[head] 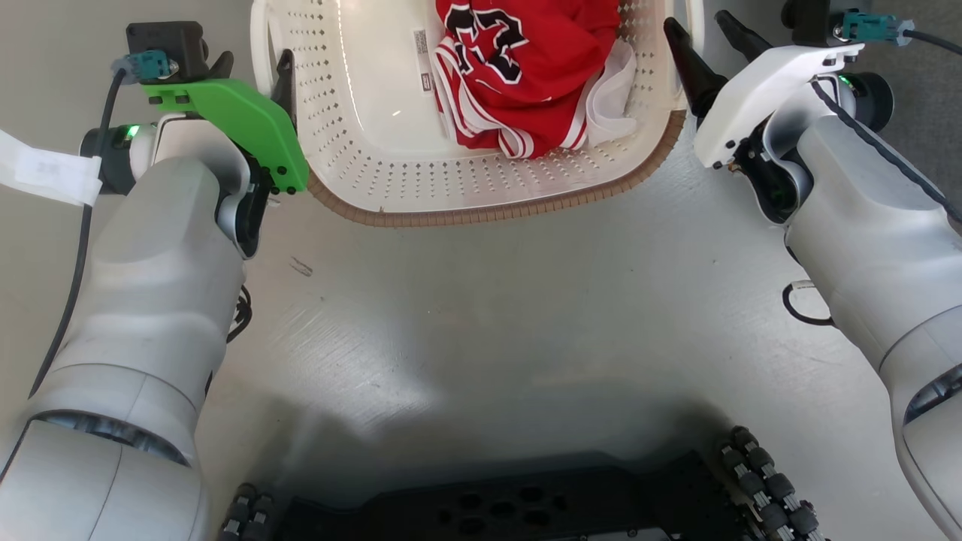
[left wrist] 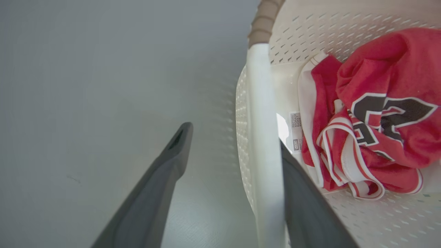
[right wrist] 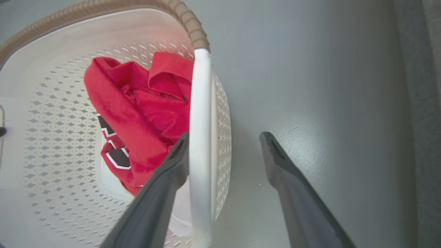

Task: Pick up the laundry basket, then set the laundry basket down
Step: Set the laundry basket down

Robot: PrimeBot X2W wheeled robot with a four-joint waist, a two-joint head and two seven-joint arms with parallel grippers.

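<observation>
1. Left tool (left wrist: 232,137) and right tool (right wrist: 224,136) both spread apart, straddling side handles (left wrist: 262,103), nothing clamped.
2. Laundry basket (head: 481,214) on the floor (head: 481,315), between them.
3. Could tilt, dumping the red jersey (head: 526,68), if gripped unevenly.

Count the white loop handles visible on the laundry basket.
2: left handle sits between the jaws of the left gripper; right handle between those of the right gripper.

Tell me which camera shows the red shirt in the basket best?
The left wrist view: the red shirt is large there, black numerals and white trim clear. The head view cuts off its top; in the right wrist view the basket's white handle covers its edge.
</observation>
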